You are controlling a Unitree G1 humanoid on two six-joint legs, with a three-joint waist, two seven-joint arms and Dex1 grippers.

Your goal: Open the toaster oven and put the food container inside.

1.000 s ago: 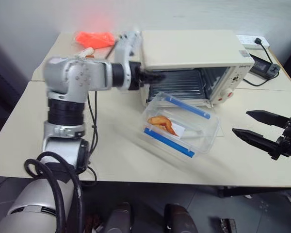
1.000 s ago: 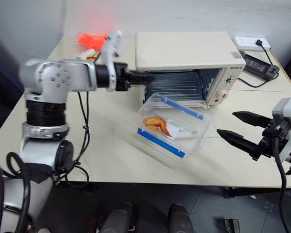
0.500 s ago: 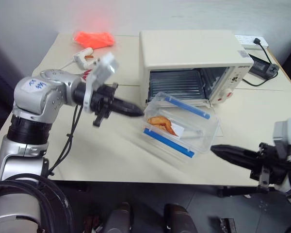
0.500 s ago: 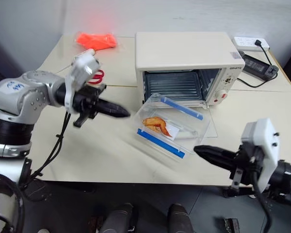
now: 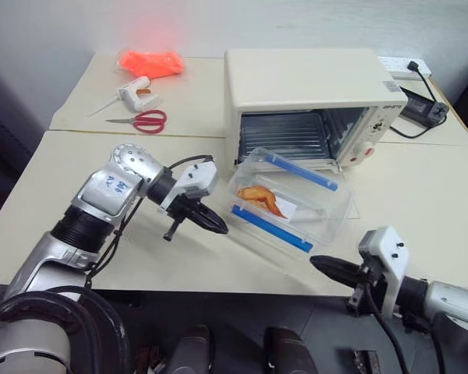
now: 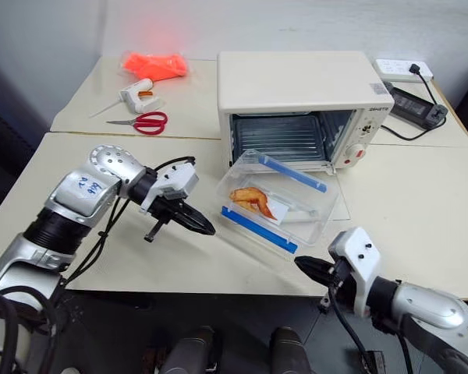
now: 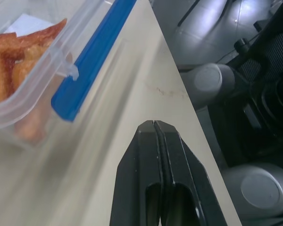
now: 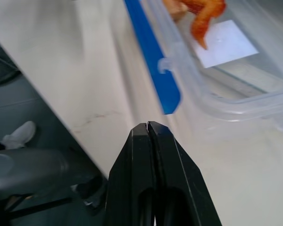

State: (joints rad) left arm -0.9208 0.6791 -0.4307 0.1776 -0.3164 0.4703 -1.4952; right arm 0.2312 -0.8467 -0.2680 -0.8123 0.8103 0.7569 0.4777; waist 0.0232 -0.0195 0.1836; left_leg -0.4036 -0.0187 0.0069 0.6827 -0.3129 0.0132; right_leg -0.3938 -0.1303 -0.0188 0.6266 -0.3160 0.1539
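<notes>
We see the boxy cream toaster oven (image 5: 312, 101) with its door down and the ribbed wire rack showing. The clear rectangular plastic food container (image 5: 290, 199), blue strips on two sides and orange-brown food inside, sits on the smooth beige worktop (image 5: 421, 202) just before it. Left gripper (image 5: 218, 227) and right gripper (image 5: 318, 265) flank the container, black tapered fingers pressed together, holding nothing.

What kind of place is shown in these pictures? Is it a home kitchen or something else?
Probably a workshop or lab, not a home kitchen. The toaster oven stands on plain tables beside scissors, a glue gun and a power strip, with cables running across.
</notes>
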